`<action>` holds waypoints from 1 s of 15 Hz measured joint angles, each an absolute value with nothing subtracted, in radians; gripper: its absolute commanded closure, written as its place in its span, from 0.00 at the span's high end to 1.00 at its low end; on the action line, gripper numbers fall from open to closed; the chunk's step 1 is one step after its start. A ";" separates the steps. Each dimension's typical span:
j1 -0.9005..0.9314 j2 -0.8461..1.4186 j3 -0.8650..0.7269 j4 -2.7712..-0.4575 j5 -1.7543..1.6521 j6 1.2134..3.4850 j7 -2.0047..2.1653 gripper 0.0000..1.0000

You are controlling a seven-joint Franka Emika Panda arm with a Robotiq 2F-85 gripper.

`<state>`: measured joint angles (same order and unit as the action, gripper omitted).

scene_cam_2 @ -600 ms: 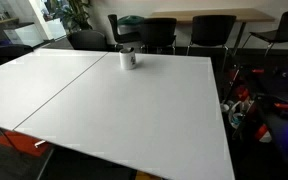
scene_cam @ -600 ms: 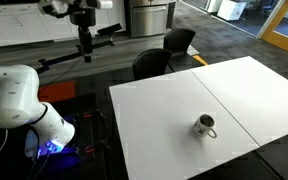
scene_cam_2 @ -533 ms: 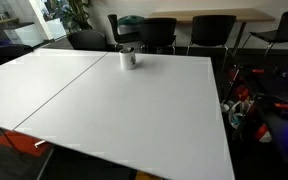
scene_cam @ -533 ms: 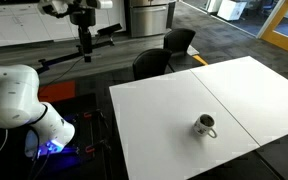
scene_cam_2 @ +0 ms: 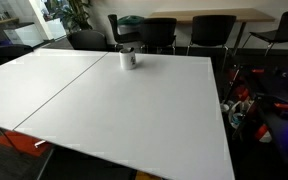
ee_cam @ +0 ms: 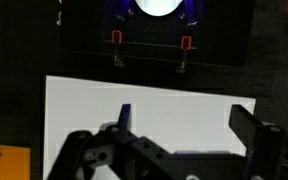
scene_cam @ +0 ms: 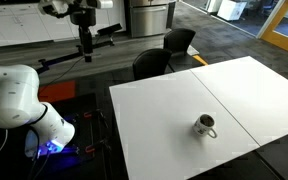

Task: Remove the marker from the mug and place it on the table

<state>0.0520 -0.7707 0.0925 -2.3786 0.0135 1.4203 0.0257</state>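
My pincer (ee_cam: 169,150) hangs spread wide in the wrist view, above a white stretch of the worktop (ee_cam: 174,100). In both exterior views the mug (scene_cam: 204,126) (scene_cam_2: 130,58) stands upright on the worktop, just beside the seam (scene_cam: 229,100). In an exterior view its handle (scene_cam: 212,132) points toward 4 o'clock. The marker is too faint for me to make out. My arm (scene_cam: 14,100) sits well apart from the mug, at 9 o'clock.
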 measured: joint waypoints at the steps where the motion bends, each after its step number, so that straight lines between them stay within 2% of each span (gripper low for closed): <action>1: 0.052 -0.771 0.091 -2.379 0.013 1.438 0.026 1.00; 6: 0.048 -0.750 0.076 -2.383 0.003 1.565 0.025 1.00; 15: 0.010 -0.598 0.021 -2.395 -0.113 1.925 0.025 1.00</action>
